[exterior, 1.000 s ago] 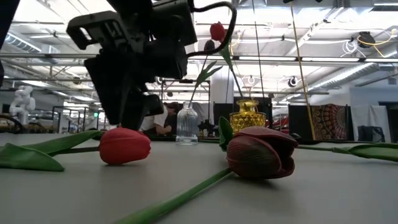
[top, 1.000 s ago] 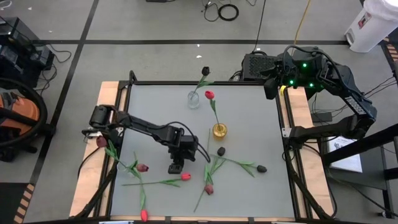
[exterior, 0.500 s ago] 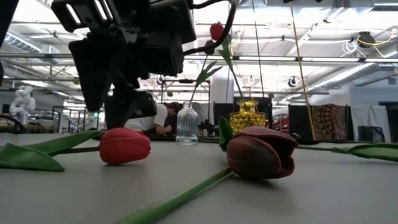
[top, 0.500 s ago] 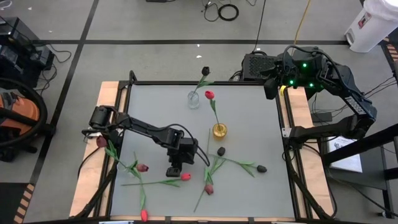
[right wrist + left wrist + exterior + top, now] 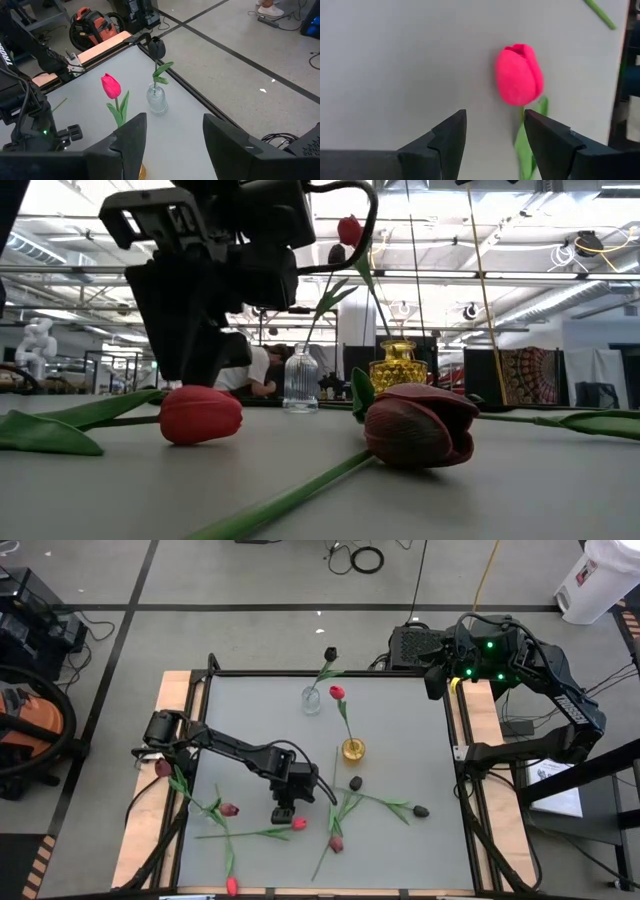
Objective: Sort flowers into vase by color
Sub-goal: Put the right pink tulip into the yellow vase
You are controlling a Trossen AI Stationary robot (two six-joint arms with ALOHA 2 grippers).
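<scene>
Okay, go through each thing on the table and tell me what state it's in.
Left gripper: open, above the red tulip.
Red tulip: lying flat, not held.
Clear vase: upright, holds one black tulip.
Yellow vase: upright, holds one red-pink tulip.
Maroon tulip: lying on the table.
Right gripper: open, empty, beyond the table's far right corner.
</scene>
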